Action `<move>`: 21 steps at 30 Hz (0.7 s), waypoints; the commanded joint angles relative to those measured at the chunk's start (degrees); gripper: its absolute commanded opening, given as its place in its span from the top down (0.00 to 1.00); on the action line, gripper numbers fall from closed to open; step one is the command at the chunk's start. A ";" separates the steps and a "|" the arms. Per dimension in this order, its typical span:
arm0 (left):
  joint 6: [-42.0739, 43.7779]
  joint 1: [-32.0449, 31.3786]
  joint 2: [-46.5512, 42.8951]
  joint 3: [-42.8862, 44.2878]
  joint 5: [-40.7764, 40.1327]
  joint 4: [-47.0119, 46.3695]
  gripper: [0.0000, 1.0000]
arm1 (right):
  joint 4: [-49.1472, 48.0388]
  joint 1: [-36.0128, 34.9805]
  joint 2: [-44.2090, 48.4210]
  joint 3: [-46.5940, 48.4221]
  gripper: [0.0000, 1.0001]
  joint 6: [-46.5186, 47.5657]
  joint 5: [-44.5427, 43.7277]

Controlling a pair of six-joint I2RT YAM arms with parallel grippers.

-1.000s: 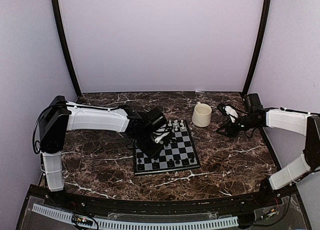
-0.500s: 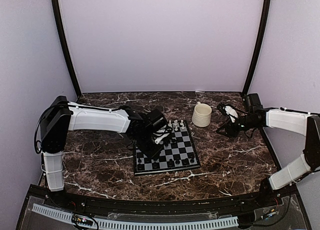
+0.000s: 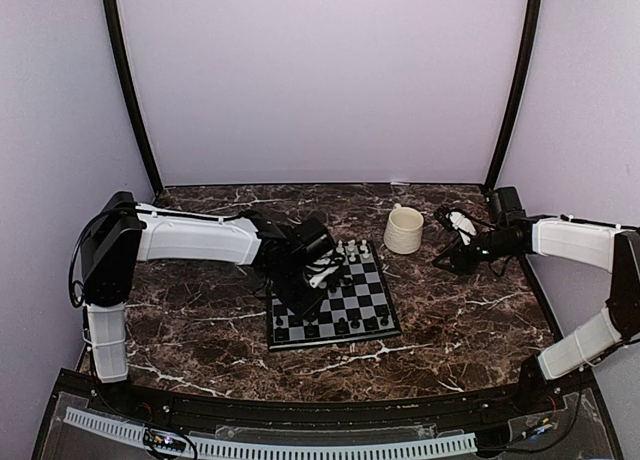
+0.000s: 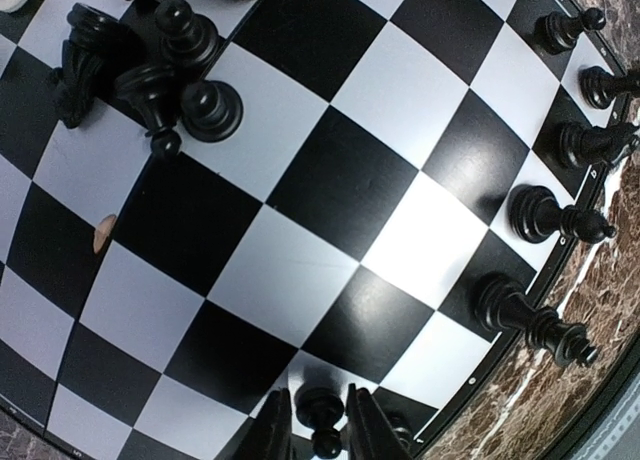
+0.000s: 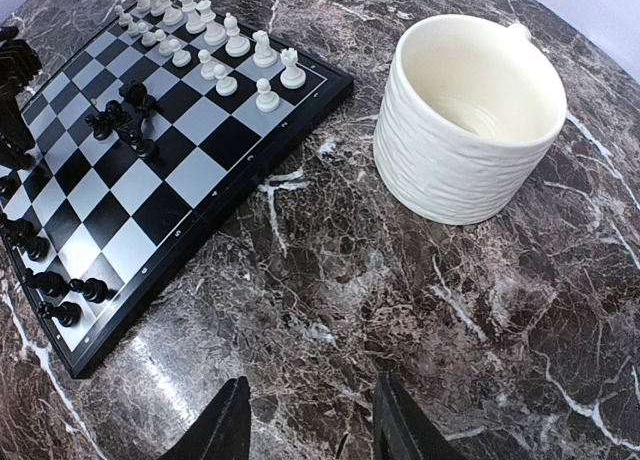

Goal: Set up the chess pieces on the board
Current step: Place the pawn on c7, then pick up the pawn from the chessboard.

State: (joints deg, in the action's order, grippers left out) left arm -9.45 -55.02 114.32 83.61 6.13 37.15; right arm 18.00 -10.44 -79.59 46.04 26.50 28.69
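1. From above, the board [image 3: 352,300] lies mid-table. The left gripper [image 3: 318,275] hangs low over its left side, with the bulky wrist close above standing pieces. A sideways swing on the way up could sweep them over. The right gripper [image 3: 445,242] waits well off to the right, beyond the mug [image 3: 403,230].
2. In the left wrist view, the fingertips flank a black pawn [image 4: 320,408] on a square by the board's edge. I cannot tell whether they pinch it or stand just clear. Rising too soon could tip it or drag it off its square. A heap of black pieces [image 4: 150,70] lies tangled mid-board, and grabbing one may scatter the rest.
3. In the right wrist view, the fingers are apart and empty above bare marble. A careless reach for the white pieces [image 5: 210,40] could knock the mug or shove the board.
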 commanded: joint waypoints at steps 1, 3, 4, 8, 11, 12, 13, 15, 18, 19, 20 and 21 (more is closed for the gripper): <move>0.18 0.09 -1.03 3.44 -1.10 2.43 0.76 | -0.78 0.24 0.13 -0.16 0.57 0.40 0.58; 0.22 0.06 -1.45 4.84 -1.60 2.69 0.75 | -0.77 0.24 0.14 -0.21 0.57 0.50 0.50; 0.22 0.08 -1.75 5.31 -1.80 2.78 0.74 | -0.77 0.24 0.23 -0.25 0.57 0.52 0.49; 0.57 0.09 -2.02 7.90 -2.96 0.62 0.71 | -0.86 0.24 0.24 -0.25 0.57 0.51 0.41; 0.66 0.09 -1.09 11.21 -3.41 -1.13 0.70 | -0.86 0.24 0.13 -0.16 0.57 0.53 0.42; 0.66 0.07 0.03 12.18 -3.67 -1.45 0.70 | -0.93 0.24 0.13 -0.16 0.57 0.51 0.41; 0.82 0.08 0.77 14.38 -3.80 -1.50 0.70 | -0.78 0.25 0.14 -0.16 0.57 0.48 0.39; 1.10 0.14 3.88 17.79 -4.16 -1.70 0.69 | -0.82 0.24 0.28 -0.23 0.57 0.53 0.33; 1.56 0.15 7.23 23.37 -3.87 -2.14 0.68 | -0.77 0.24 0.47 -0.29 0.57 0.61 0.23; 1.68 0.22 8.88 24.46 -3.86 -2.11 0.68 | -0.79 0.24 0.53 -0.33 0.57 0.57 0.18; 1.74 0.24 9.81 26.79 -3.91 -1.91 0.67 | -0.76 0.24 0.57 -0.34 0.57 0.57 0.15; 1.75 0.42 11.63 28.06 -3.92 -1.64 0.66 | -0.78 0.24 0.58 -0.34 0.57 0.58 0.12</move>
State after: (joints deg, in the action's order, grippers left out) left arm -8.78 -55.00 121.43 106.78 2.59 35.27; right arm 18.00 -10.44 -79.59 46.04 26.59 28.64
